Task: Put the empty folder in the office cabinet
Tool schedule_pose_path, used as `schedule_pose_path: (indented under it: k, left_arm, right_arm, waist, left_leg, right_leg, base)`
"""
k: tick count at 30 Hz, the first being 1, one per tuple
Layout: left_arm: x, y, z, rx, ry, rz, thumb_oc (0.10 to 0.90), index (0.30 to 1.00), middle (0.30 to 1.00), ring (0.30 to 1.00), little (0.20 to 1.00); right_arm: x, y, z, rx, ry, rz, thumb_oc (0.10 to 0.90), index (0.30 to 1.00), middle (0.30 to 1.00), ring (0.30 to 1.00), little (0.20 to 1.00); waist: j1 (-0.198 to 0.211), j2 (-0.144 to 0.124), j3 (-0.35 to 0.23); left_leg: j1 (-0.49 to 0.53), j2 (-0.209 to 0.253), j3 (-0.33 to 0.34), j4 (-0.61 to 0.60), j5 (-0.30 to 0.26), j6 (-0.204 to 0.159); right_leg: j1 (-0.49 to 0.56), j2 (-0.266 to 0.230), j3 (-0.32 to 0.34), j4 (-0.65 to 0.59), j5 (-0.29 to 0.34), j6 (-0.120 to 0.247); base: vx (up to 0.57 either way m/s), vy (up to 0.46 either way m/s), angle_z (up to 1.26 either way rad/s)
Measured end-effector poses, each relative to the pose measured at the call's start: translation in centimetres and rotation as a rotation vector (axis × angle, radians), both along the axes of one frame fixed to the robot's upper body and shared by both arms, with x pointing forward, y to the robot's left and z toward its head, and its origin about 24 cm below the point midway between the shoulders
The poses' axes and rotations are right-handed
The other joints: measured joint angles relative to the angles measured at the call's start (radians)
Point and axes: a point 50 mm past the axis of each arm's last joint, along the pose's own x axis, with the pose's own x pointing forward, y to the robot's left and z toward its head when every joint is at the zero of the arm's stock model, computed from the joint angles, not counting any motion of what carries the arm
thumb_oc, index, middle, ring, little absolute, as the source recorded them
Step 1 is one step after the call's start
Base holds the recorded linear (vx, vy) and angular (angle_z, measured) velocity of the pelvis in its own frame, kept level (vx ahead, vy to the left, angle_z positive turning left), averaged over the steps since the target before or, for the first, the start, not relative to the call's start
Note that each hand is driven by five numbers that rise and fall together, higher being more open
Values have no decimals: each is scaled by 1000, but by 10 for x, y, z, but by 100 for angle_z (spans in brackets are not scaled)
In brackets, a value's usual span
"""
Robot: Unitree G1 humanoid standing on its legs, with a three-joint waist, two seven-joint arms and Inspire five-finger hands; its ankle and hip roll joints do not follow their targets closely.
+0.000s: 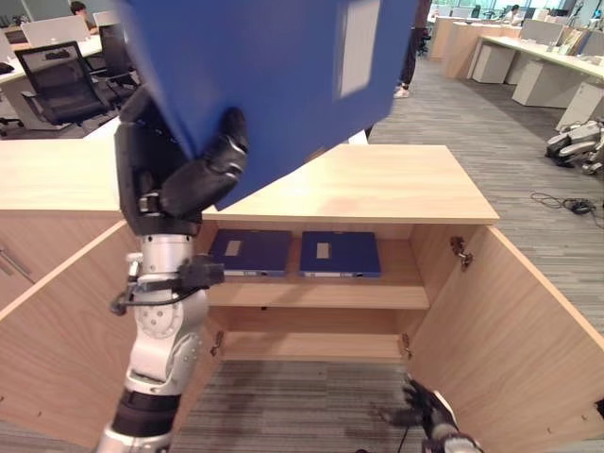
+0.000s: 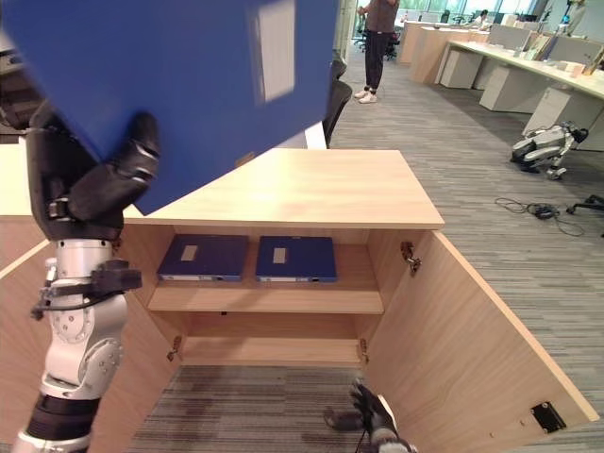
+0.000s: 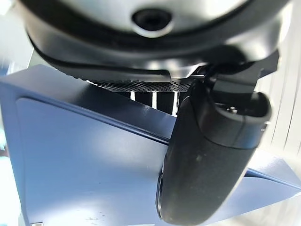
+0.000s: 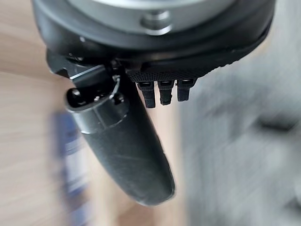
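Folder [image 1: 274, 75], a large blue one, is held high above the cabinet's top, tilted, with its lower corner pinched by the left hand [image 1: 189, 175]; the thumb [image 3: 207, 160] presses flat on the blue cover while the fingers sit behind it. The office cabinet [image 1: 377, 184] stands below with both doors swung wide. On its upper shelf [image 1: 321, 293], toward the back, two more blue folders [image 1: 340, 253] lie flat side by side, the left one just beside the shelf's left end. The lower shelf is bare.

The right hand [image 1: 425, 406] hangs low in front of the right door's bottom edge, its fingers loosely spread and holding nothing.

The folder looks stiff and, being empty, probably light, but its broad board gives it leverage against a grip at one corner, and the smooth cover may slip under the thumb. A hold nearer the spine or mid-edge would likely steady it for sliding flat onto a shelf.
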Motion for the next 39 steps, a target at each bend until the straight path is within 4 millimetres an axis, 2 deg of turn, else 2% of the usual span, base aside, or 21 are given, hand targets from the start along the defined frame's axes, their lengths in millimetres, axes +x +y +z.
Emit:
schedule_pose_path:
  k: [1, 2, 3, 4, 8, 12, 13, 19, 21, 27, 39]
  left_arm:
    - [-1, -1, -1, -29, -1, -28, 400, 300, 300, 300, 300]
    - [-3, 0, -5, -85, 6, -79, 400, 300, 300, 300, 300]
    - [-4, 1, -8, -104, 15, -95, 400, 300, 300, 300, 300]
    - [-5, 3, -16, -143, 43, -124, 400, 300, 300, 300, 300]
    - [-12, 5, -48, -317, 165, -183, 400, 300, 300, 300, 300]
    - [-22, 11, -81, -408, 313, -194, 400, 300, 300, 300, 300]
    - [-24, 10, -94, -439, 370, -195, 400, 300, 300, 300, 300]
    - [-28, 2, -142, -462, 593, -239, 400, 300, 300, 300, 300]
    - [-29, -1, -154, -479, 632, -257, 400, 300, 300, 300, 300]
    - [-29, -10, -159, -507, 633, -314, 400, 300, 300, 300, 300]
    - [-29, -19, -159, -480, 628, -377, 400, 300, 300, 300, 300]
  right_arm:
    - [6, 6, 9, 55, -56, 7, 800, 900, 900, 900, 900]
    - [18, 20, 28, 200, -139, 7, 800, 900, 900, 900, 900]
    - [21, 24, 35, 252, -177, 8, 800, 900, 900, 900, 900]
    - [29, 33, 48, 376, -229, 0, 800, 900, 900, 900, 900]
    - [33, 50, 71, 675, -274, -58, 800, 900, 900, 900, 900]
    - [38, 59, 98, 836, -352, -15, 800, 900, 900, 900, 900]
    - [42, 60, 108, 880, -399, -17, 800, 900, 900, 900, 900]
    - [60, 68, 146, 990, -561, 30, 800, 900, 900, 900, 900]
    - [65, 71, 153, 1013, -583, 40, 800, 900, 900, 900, 900]
    - [70, 74, 161, 1026, -621, 41, 800, 900, 900, 900, 900]
    - [73, 77, 167, 1028, -650, 32, 800, 900, 900, 900, 900]
  waist:
    - [-6, 3, 2]
    - [1, 9, 3]
    - [-3, 11, 2]
    - [10, 14, 1]
    - [19, 17, 1]
    - [27, 20, 3]
    - [30, 19, 3]
    - [41, 22, 5]
    - [41, 26, 8]
    - [43, 40, 16]
    - [43, 40, 16]
  left_leg:
    - [0, 0, -3, 0, 0, 0]
    - [-2, 0, -7, 0, 1, 0]
    - [0, 0, -7, 0, 1, 0]
    - [-1, 1, -8, 0, -1, 0]
    - [0, 0, -12, 0, 6, -2]
    - [-1, -1, -12, 0, 5, -1]
    - [-1, -1, -13, 0, 5, -1]
    - [-1, -1, -12, 0, 4, -1]
    - [-2, -1, -10, 0, 4, -1]
    - [-1, -1, -10, 0, 4, -1]
    - [-1, -1, -9, 1, 4, -1]
  right_leg:
    - [1, 0, -2, 0, -1, -1]
    - [2, 0, -5, 0, 0, 0]
    - [1, 0, -5, 0, 0, 0]
    - [3, 0, -8, 0, -1, -1]
    - [2, -1, -12, 6, -4, 2]
    - [2, -4, -14, 7, -6, 5]
    - [2, -3, -15, 7, -7, 6]
    - [1, -4, -14, 7, -7, 6]
    - [1, -4, -14, 7, -7, 6]
    - [1, -3, -13, 7, -7, 6]
    - [0, -3, -13, 7, -7, 6]
  base:
    - [-9, 11, 7]
    - [35, 13, 7]
    - [39, 10, 5]
    - [0, 0, 0]
    - [1, 1, 3]
    - [-3, 0, 1]
    - [0, 0, 0]
    - [0, 0, 0]
    - [0, 0, 0]
    - [0, 0, 0]
    - [0, 0, 0]
